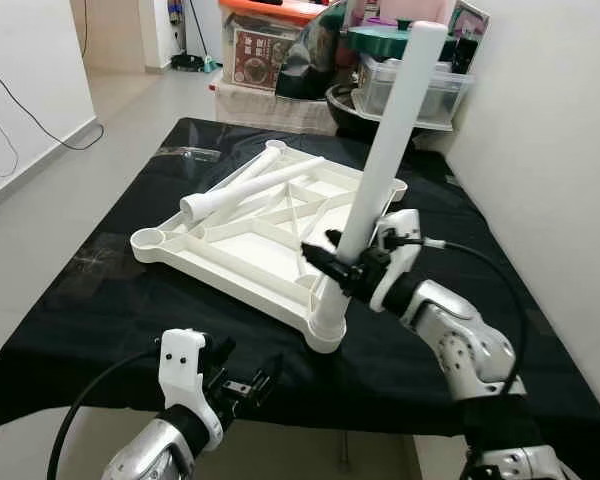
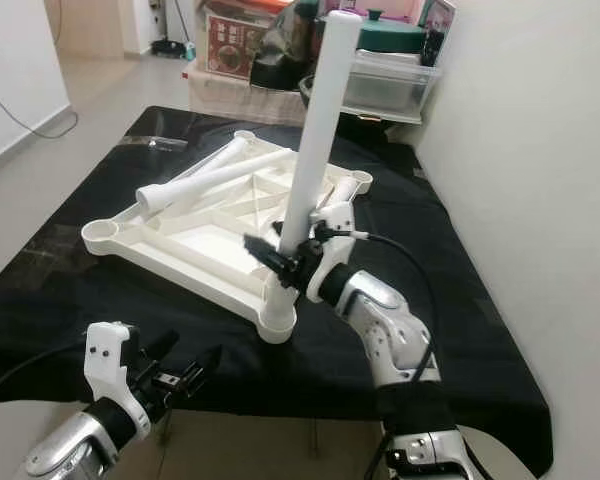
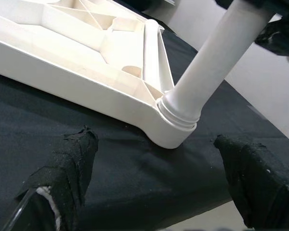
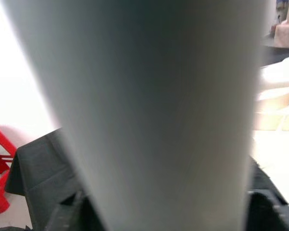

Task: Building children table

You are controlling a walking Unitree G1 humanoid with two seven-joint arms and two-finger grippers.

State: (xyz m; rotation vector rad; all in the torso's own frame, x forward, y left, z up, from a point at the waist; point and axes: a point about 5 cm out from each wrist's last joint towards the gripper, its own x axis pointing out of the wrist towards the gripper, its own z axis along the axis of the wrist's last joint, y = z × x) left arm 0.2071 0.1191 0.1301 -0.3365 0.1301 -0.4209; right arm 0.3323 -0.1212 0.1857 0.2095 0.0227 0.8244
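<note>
arms: silver jointed shells showing | wrists: white housings | right gripper (image 1: 332,262), left gripper (image 1: 248,385): long black fingers | cables: black, looping

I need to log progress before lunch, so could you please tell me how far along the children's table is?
Early stage. The white tabletop lies upside down on the black cloth. In hand: the right pincer grips one leg standing in the near corner socket; whether it is fully seated is unclear. Left: the loose legs lying across the tabletop and the open sockets, such as the left one. The left pincer hovers open near the table's front edge.
</note>
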